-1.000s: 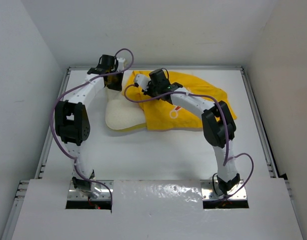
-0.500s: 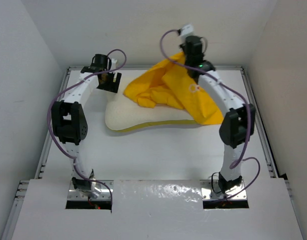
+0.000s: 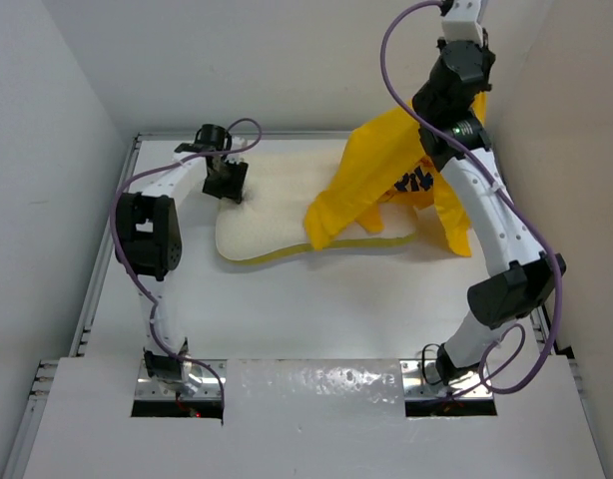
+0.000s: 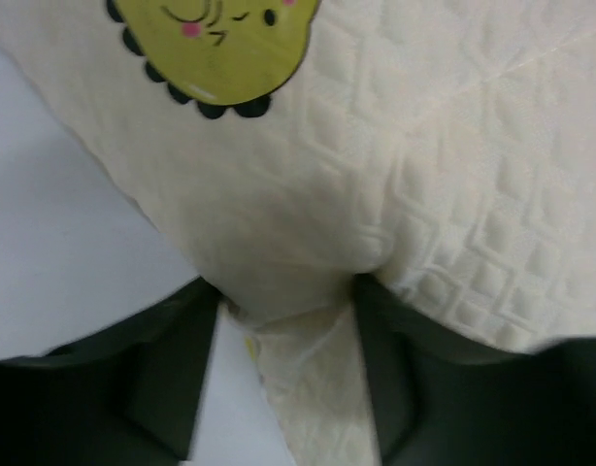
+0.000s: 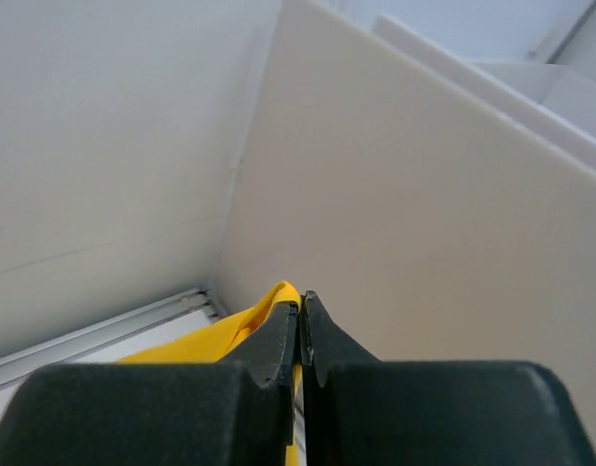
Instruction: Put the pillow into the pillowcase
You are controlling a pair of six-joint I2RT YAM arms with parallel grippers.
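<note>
The pillow (image 3: pixel 277 215) lies flat on the tabletop (image 3: pixel 316 309) in the middle of the top view. Its long axis runs left to right across the frame. Its yellow edge band (image 3: pixel 376 239) faces the lower edge of the frame.

The left pincer (image 4: pixel 283 291) sits at the pillow's upper-left corner. In the wrist view its 2 fingers (image 4: pixel 172 379) press in on either side of that corner and the quilting puckers between them, so it appears to grip the pillow there. The round yellow-green logo (image 4: pixel 215 44) sits just beyond the pinched fabric. This hold probably pins the free end so the pillow cannot slide while the case is worked over the other end.

The right pincer (image 5: pixel 300 311) is closed on a fold of the pillowcase (image 3: pixel 371 175) and holds it high at the upper right of the top view, close to the walls. Held from above, the cloth hangs down in a loose tent, likely so that it drops open. Its long axis runs from the upper right down toward the frame's centre. Its lower folds drape over the right end of the pillow, with blue lettering (image 3: pixel 414 182) showing on 1 face. Which hanging edge is the opening cannot be told. The pillow looks covered at that end, not yet inside the case.
</note>
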